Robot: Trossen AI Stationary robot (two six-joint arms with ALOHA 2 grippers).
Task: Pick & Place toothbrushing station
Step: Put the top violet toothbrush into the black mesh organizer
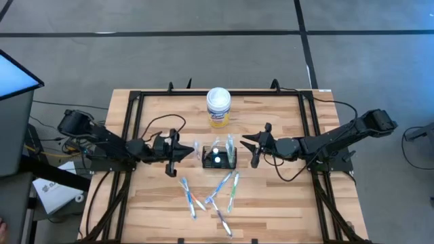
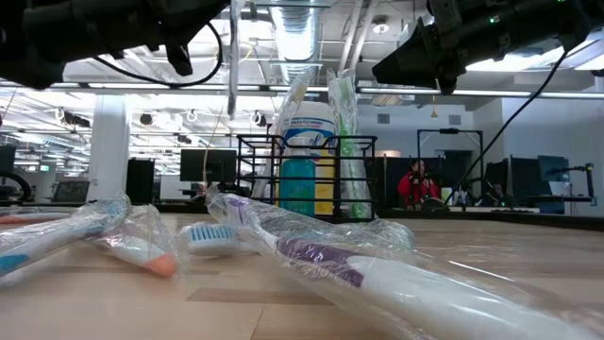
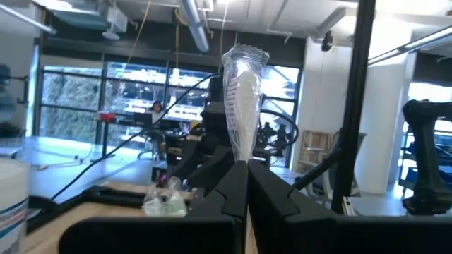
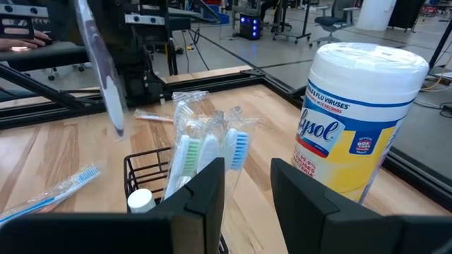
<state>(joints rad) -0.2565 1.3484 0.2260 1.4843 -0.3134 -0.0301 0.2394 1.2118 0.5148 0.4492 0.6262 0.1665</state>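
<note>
A: Where's the toothbrushing station [image 1: 220,159]?

B: Mid-table, black wire-mesh holder, sitting on the wooden table [image 1: 285,203] btwn the two grippers. Wrapped brushes stand upright in it; right wrist view shows a green-head and a blue-head one [image 4: 238,149] inside, plus a small white cap [image 4: 140,200] at one corner.

A: Left gripper?

B: Left gripper [image 1: 178,154] is just beside the holder on the left side, not touching it. Jaws pressed together, clamped on a wrapped toothbrush [image 3: 241,106], held upright w/ the plastic-wrapped end sticking up above the fingertips. In the low view that brush hangs as a thin vertical strip [image 2: 232,66] above the table, to the side of the holder.

A: Right gripper?

B: Right gripper [image 1: 252,148] is near the holder's right side, raised off the table, small gap btwn them. Jaws apart, nothing in them; its wrist view looks past both fingers [image 4: 200,194] straight at the holder, which lies just ahead of the gap.

A: Other stuff?

B: White Lysol canister [image 1: 218,107] w/ yellow label behind the holder, apart from it. Several wrapped toothbrushes [image 1: 224,190] lie loose on the table in front of the holder. A person in red [image 2: 415,182] sits far back in the room.
</note>
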